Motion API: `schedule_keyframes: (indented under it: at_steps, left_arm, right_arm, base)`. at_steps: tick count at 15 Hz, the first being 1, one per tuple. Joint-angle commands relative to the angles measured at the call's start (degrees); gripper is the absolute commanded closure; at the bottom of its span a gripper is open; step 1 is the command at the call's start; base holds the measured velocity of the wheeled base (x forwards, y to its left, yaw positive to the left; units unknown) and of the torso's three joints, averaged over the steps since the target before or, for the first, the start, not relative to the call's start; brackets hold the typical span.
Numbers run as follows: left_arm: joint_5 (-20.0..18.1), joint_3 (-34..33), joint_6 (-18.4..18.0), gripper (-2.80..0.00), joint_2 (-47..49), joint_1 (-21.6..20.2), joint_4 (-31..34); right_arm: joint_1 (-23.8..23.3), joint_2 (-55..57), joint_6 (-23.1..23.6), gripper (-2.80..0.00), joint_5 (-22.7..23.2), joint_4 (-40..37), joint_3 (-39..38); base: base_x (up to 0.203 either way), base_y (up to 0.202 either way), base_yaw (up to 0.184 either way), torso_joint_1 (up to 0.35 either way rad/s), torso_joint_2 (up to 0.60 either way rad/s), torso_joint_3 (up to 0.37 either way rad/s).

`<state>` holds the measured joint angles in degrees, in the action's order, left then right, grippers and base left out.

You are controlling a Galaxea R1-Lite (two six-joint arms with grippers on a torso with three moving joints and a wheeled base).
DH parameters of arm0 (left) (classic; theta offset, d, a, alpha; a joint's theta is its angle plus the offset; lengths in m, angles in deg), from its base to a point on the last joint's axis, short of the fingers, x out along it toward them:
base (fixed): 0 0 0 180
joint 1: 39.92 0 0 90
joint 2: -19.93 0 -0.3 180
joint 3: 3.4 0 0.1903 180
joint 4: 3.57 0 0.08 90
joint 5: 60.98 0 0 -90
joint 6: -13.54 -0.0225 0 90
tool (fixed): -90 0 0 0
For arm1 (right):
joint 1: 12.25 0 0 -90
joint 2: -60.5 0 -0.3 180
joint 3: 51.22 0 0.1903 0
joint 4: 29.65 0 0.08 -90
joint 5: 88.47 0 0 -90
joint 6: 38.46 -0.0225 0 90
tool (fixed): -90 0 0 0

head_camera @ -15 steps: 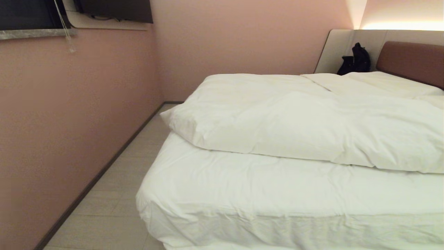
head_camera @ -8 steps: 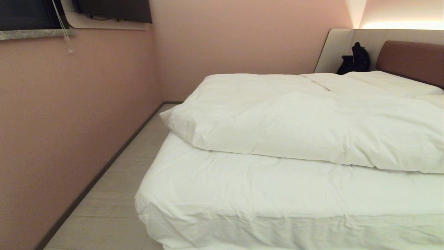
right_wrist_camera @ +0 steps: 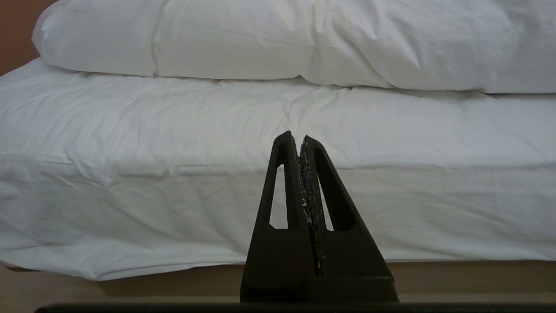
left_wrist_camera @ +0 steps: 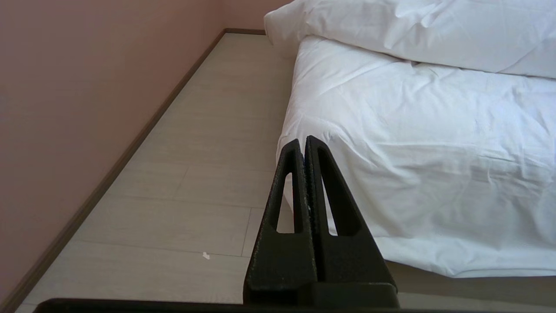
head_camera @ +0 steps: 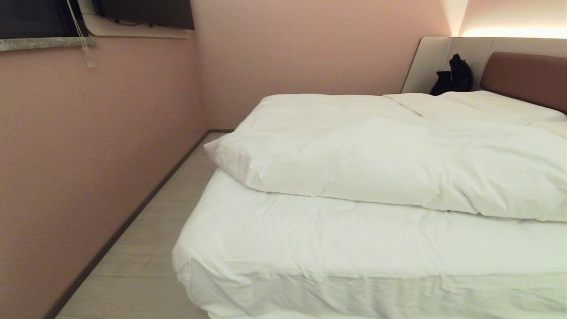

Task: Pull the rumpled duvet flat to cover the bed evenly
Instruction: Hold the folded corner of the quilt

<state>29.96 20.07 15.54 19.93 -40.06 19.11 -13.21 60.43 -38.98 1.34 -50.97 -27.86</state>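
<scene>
Duvet [head_camera: 390, 164] white, thick and puffy, bunched into a doubled-over roll across the middle of the bed [head_camera: 310, 266], soft creases over its top. Its near folded edge runs straight across the mattress; one rounded corner overhangs the bed's side toward the pink wall [head_camera: 88, 155]. Near long side of the mattress uncovered, only a wrinkled white sheet [head_camera: 354, 239] draped over it. Beyond the duvet, flat pillows [head_camera: 483, 108] against a reddish-brown headboard [head_camera: 527, 79]; a black object [head_camera: 454, 75] sits beside it.

Left tool [left_wrist_camera: 303, 141] clenched, fingers pressed together, grasping nothing, low before the bed's foot corner; duvet well beyond and above its tips. Right tool [right_wrist_camera: 298, 138] likewise clenched and empty, facing the near long side of the mattress, duvet lying well past it. Pale tiled floor [left_wrist_camera: 195, 152] to the left tool's outer side.
</scene>
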Motion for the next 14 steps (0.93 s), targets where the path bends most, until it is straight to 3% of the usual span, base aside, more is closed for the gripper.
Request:
schedule_keyframes:
  at_steps: [1, 3, 8, 14]
  left_arm:
    - [0.0, 0.0, 0.0, 0.00, 0.0, 0.0, 0.0]
    - [0.0, 0.0, 0.0, 0.00, 0.0, 0.0, 0.0]
    - [0.0, 0.0, 0.1, 0.00, 0.0, 0.0, 0.0]
    - [0.0, -0.1, 0.2, 0.00, 0.0, 0.0, 0.0]
  right_arm:
    - [0.0, 0.1, 0.1, 0.00, 0.0, 0.1, 0.0]
    - [0.0, 0.1, 0.1, 0.00, 0.0, 0.1, 0.0]
    - [0.0, 0.1, 0.1, 0.00, 0.0, 0.1, 0.0]
    - [0.0, 0.1, 0.1, 0.00, 0.0, 0.1, 0.0]
  base:
    - [0.000, 0.000, 0.000, 0.000, 0.00, 0.000]
    - [0.062, 0.000, 0.002, -0.006, 0.00, 0.001]
    - [0.186, 0.000, 0.000, 0.002, 0.00, 0.002]
    - [0.013, 0.000, 0.001, 0.001, 0.00, 0.000]
